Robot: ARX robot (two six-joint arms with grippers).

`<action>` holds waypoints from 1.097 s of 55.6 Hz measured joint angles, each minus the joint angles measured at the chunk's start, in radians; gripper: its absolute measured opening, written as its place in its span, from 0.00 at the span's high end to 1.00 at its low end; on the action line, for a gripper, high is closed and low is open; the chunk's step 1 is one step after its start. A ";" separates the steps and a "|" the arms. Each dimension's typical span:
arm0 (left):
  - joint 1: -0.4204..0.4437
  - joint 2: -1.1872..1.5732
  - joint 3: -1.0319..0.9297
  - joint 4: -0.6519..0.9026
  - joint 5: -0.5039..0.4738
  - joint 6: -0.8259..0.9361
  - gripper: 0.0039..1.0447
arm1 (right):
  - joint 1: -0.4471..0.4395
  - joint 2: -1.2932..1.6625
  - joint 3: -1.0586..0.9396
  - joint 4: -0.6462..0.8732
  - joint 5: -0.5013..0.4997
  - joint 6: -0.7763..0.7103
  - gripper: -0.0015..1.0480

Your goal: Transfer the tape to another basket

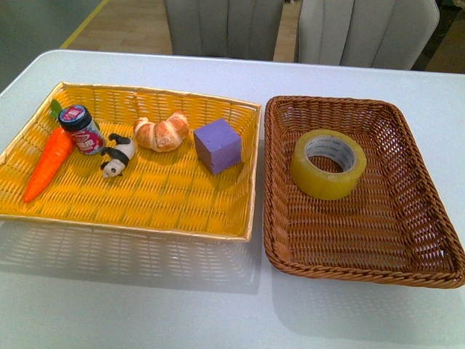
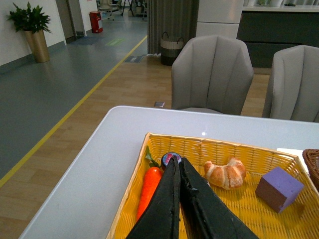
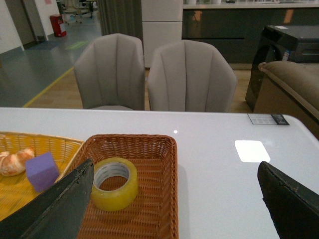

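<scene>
The tape (image 1: 328, 164) lies flat in the brown basket (image 1: 430, 251), toward its far end, touching nothing else. The yellow basket (image 1: 251, 174) beside it holds a carrot (image 1: 49, 164), croissant (image 1: 162, 133) and purple cube (image 1: 217, 145), no tape. Left claw (image 2: 178, 172) pressed together and empty; right claw (image 3: 174, 199) spread wide, empty, facing the tape. Whether the move is finished or not yet begun, I can't judge.

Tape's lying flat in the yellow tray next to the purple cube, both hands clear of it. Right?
Not quite. The tape lies flat in the dark brown basket, not the yellow tray; the front view shows it. The purple cube sits in the yellow tray, across the two rims from it. Neither the left hand nor the right hand touches the tape.
</scene>
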 joint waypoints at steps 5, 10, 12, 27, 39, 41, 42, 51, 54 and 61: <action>0.000 -0.070 -0.010 -0.060 0.010 0.000 0.99 | 0.000 0.000 0.000 0.000 0.000 0.000 0.09; 0.001 -0.162 -0.011 -0.143 0.009 0.000 0.99 | 0.000 0.000 0.000 0.000 0.000 0.000 0.09; 0.001 -0.189 -0.011 -0.167 0.009 0.000 0.99 | 0.000 0.000 0.000 0.000 0.000 0.000 0.09; 0.001 -0.348 -0.011 -0.315 0.009 0.000 0.99 | 0.000 0.000 0.000 0.000 0.000 0.000 0.09; 0.001 -0.451 -0.011 -0.415 0.009 0.000 0.99 | 0.000 0.000 0.000 0.000 0.000 0.000 0.09; 0.001 -0.466 -0.011 -0.430 0.009 0.000 0.99 | 0.000 0.000 0.000 0.000 0.000 0.000 0.09; 0.001 -0.473 -0.011 -0.437 0.009 0.000 0.99 | 0.000 0.000 0.000 0.000 0.000 0.000 0.09; 0.001 -0.531 -0.011 -0.494 0.009 0.000 0.99 | 0.000 0.000 0.000 0.000 0.000 0.000 0.09; 0.001 -0.546 -0.011 -0.508 0.009 0.000 0.99 | 0.000 0.000 0.000 0.000 0.000 0.000 0.09; 0.001 -0.577 -0.011 -0.540 0.009 0.000 0.99 | 0.000 0.000 0.000 0.000 0.000 0.000 0.09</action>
